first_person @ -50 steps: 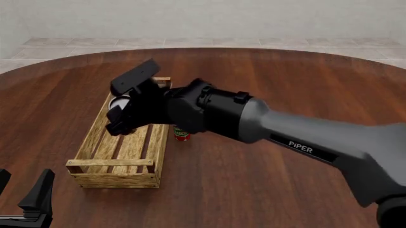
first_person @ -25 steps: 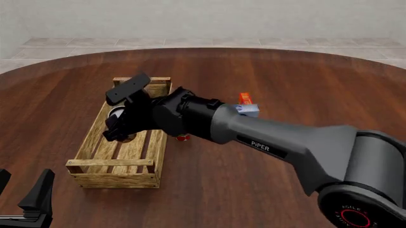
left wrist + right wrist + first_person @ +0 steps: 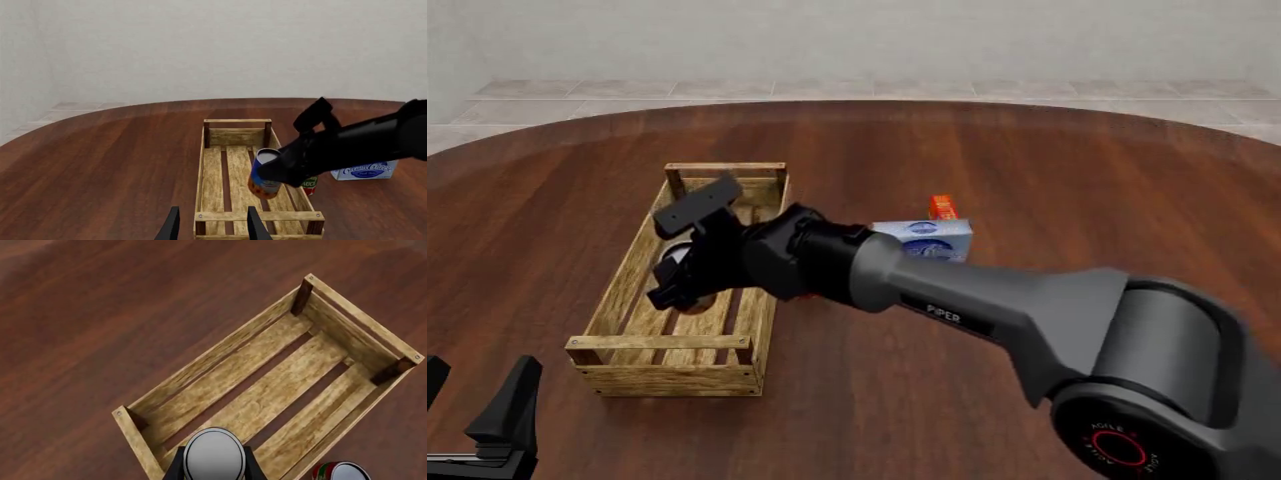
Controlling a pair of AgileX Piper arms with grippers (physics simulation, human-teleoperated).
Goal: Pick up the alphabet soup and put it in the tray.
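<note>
The alphabet soup [image 3: 265,175] is a small can with a blue label, an orange-red lower band and a silver top [image 3: 213,455]. My right gripper [image 3: 678,272] is shut on it, fingers on both sides of the can. It hangs tilted inside the tray [image 3: 618,285], low over the slats near the tray's right wall. The tray [image 3: 257,216] is a long light wooden crate; its slatted floor [image 3: 267,390] lies bare beneath the can. Whether the can touches the slats I cannot tell. My left gripper [image 3: 474,400] stands open at the near left, apart from the tray.
A red-and-green can [image 3: 310,184] stands just outside the tray's right wall, seen also as a can top [image 3: 341,471]. A blue-white box [image 3: 924,238] lies further right, with a small orange item [image 3: 942,207] behind it. My right arm [image 3: 1001,310] crosses the table.
My right gripper has gone down into the tray with the can. The arm has dropped lower, so the blue-white box behind it now shows. The left gripper has not moved.
</note>
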